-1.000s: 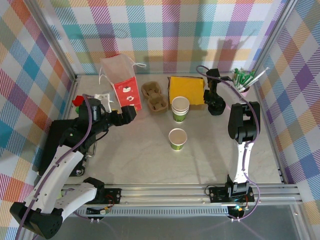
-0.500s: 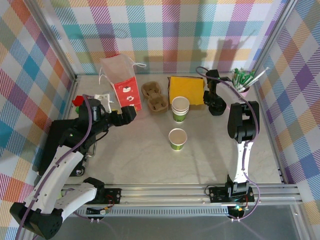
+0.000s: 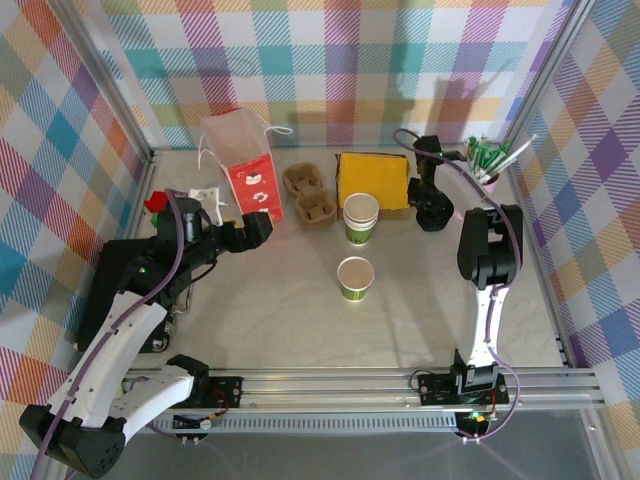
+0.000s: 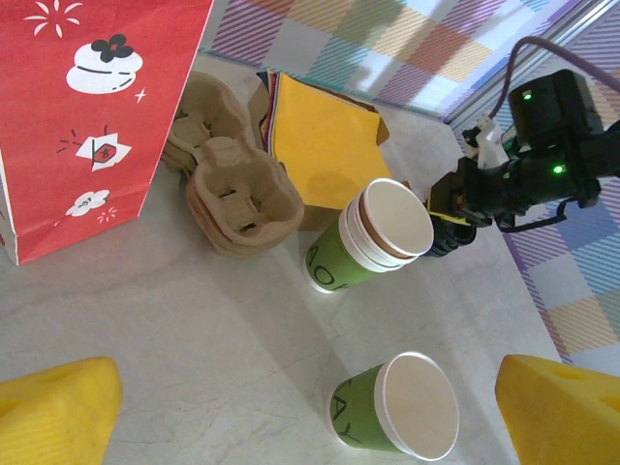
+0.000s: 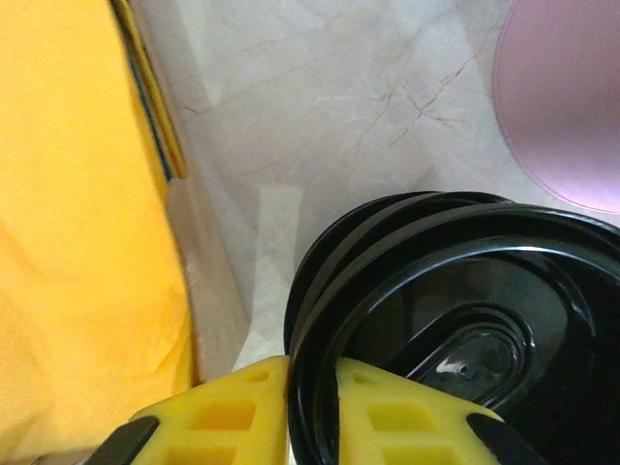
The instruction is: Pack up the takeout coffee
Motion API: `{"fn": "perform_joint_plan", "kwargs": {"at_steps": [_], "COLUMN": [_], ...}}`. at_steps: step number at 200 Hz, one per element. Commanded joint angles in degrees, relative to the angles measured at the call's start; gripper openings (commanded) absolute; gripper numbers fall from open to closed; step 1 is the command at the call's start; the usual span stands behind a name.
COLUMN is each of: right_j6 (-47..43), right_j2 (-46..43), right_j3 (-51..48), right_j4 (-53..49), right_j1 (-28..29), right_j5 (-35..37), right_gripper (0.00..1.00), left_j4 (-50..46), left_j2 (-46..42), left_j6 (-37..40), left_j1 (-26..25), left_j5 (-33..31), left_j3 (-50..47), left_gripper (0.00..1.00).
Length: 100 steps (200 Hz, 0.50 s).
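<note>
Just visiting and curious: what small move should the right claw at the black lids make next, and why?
Probably a small lift straight up. The yellow pads of the right gripper flank the rim of the top black lid, apparently pinching it, with more lids stacked beneath. Rising would separate one lid for the uncovered single cup.

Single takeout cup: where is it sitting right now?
In the top view the single cup stands upright near the middle of the table, just nearer the arms than the nested cup stack and apart from it.
</note>
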Motion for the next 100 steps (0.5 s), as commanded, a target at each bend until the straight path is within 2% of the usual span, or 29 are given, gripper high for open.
{"fn": "perform_joint_plan", "kwargs": {"at_steps": [1, 64, 100], "right_j6": [-0.63, -0.63, 0.11], "right_j2": [-4.08, -6.42, -12.59], "right_j3": [-0.13, -0.69, -2.72], "right_j4": [-1.72, -2.41, -2.40], "right_j1": [-0.32, -0.32, -0.32], "right_j5": [-1.30, -3.41, -11.16], "right_gripper": [0.18, 0.15, 0.13], "left_j4": [1.03, 1.02, 1.46], "left_j2": [-0.07, 0.16, 0.50], "left_j6": [-0.42, -0.17, -0.06], "left_j1": [-0.52, -0.52, -0.52], "left_j5": [1.08, 0.99, 1.47], "left_j3": [-0.72, -0.53, -0.04], "left_gripper": [0.99, 0.99, 0.99]}}
